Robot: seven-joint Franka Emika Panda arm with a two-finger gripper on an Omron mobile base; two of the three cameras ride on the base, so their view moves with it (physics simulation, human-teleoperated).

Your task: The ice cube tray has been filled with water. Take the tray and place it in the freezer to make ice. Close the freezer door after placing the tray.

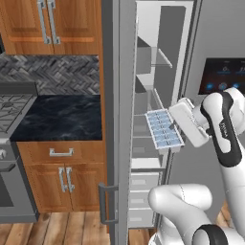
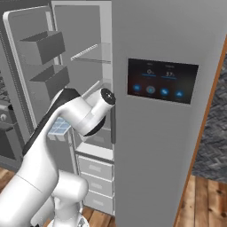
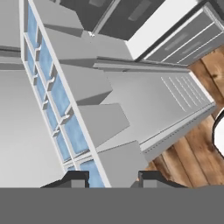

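The ice cube tray (image 1: 163,128) is a small white tray with pale-blue water (image 1: 161,123) in its cells. It hangs level in front of the open freezer (image 1: 148,95), at mid height by the white shelves. My gripper (image 1: 178,127) is shut on the tray's right end. In the hand view the tray (image 3: 52,98) runs from between the fingertips (image 3: 78,178) up to the top left, and my gripper (image 3: 113,179) holds its near edge. From the right base view a corner of the tray (image 2: 59,128) peeks out behind the arm. The freezer door (image 2: 31,66) stands wide open.
The open door's edge (image 1: 117,119) with its bar handle (image 1: 106,203) stands left of the tray. The other door carries a dark panel (image 2: 162,80). White drawers (image 1: 143,184) sit below. A dark counter (image 1: 57,117), wooden cabinets (image 1: 62,177) and a stove (image 1: 9,110) lie left.
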